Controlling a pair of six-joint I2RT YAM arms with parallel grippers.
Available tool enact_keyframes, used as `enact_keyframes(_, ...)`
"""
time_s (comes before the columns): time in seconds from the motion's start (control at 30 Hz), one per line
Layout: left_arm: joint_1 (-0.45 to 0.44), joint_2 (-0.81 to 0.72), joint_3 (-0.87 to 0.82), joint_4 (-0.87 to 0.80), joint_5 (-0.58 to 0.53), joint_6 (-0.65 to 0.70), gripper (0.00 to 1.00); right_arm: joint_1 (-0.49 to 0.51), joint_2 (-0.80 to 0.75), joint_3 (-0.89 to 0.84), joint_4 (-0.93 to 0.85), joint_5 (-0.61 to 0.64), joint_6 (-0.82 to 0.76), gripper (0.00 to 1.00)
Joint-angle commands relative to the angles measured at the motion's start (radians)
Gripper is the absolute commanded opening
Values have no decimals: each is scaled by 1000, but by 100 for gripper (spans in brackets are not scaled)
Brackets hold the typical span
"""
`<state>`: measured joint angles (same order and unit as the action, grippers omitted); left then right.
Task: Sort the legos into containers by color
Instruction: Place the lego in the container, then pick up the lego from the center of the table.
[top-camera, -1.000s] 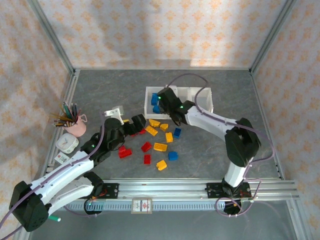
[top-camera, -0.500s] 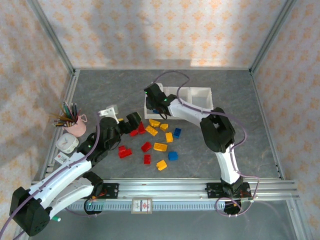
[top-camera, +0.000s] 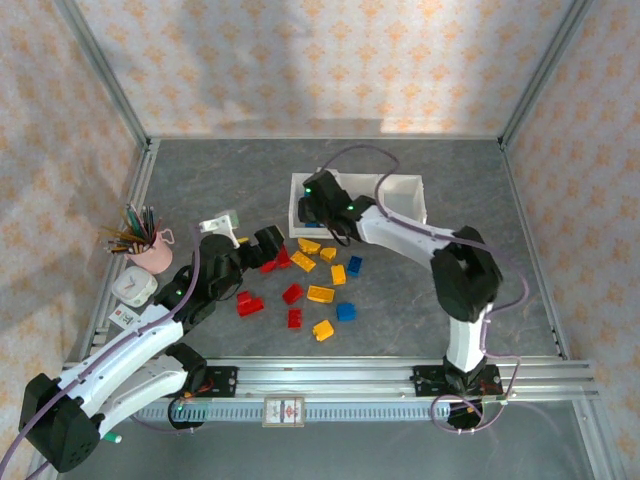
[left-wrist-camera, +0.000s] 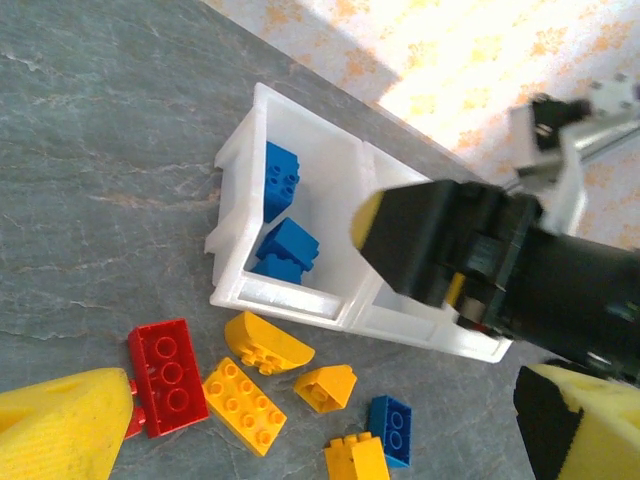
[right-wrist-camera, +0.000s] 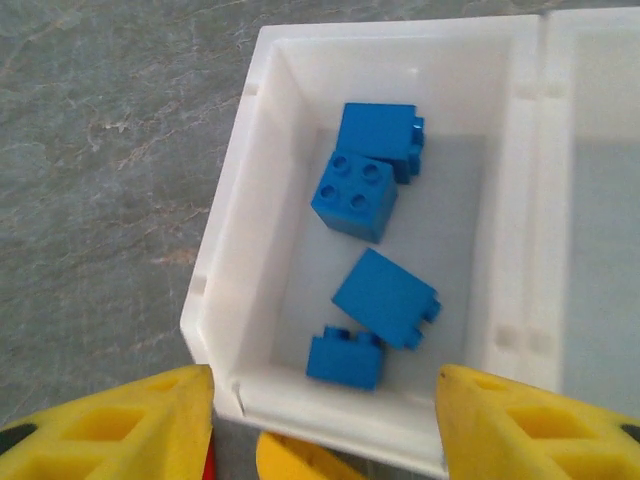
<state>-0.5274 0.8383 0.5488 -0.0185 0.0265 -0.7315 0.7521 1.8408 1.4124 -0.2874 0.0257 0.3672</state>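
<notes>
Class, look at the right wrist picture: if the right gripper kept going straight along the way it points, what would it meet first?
Most likely the blue bricks in the end bin of the white tray: the open right gripper points into it. Depth is unclear.

Lab test cell: wallpapered panels (top-camera: 300, 60), aluminium frame (top-camera: 400, 375).

Grey table (top-camera: 200, 180), patterned walls around. White three-bin tray (top-camera: 408, 186) at centre back. Right gripper (top-camera: 316, 205) over tray's left bin; jaw state unclear. Left gripper (top-camera: 268, 243) near red brick (top-camera: 282, 258), just left of brick scatter. Yellow (top-camera: 320, 294), red (top-camera: 249, 304), blue (top-camera: 346, 311) bricks loose on table before tray. Pink pencil cup (top-camera: 150, 250) at left edge.
</notes>
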Motion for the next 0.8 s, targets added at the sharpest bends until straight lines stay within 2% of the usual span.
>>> enact_keyframes(0.0, 8, 2, 10, -3, 53, 20, 99, 4, -117, -107, -5, 49, 41, 63)
enact_keyframes(0.1, -10, 13, 7, 3, 73, 17, 99, 4, -196, -214, -18, 94, 87, 66)
enact_keyframes(0.23, -75, 32, 8, 9, 40, 9, 99, 4, -271, -349, -15, 115, 161, 72)
enact_keyframes(0.47, -161, 90, 9, 56, 0, -21, 99, 6, -318, -503, 33, 136, 255, 76)
enact_keyframes(0.57, -180, 114, 7, 84, -2, -35, 99, 5, -310, -544, 66, 131, 289, 76)
enact_keyframes(0.77, -194, 145, 13, 109, -3, -44, 99, 4, -240, -542, 116, 105, 309, 68)
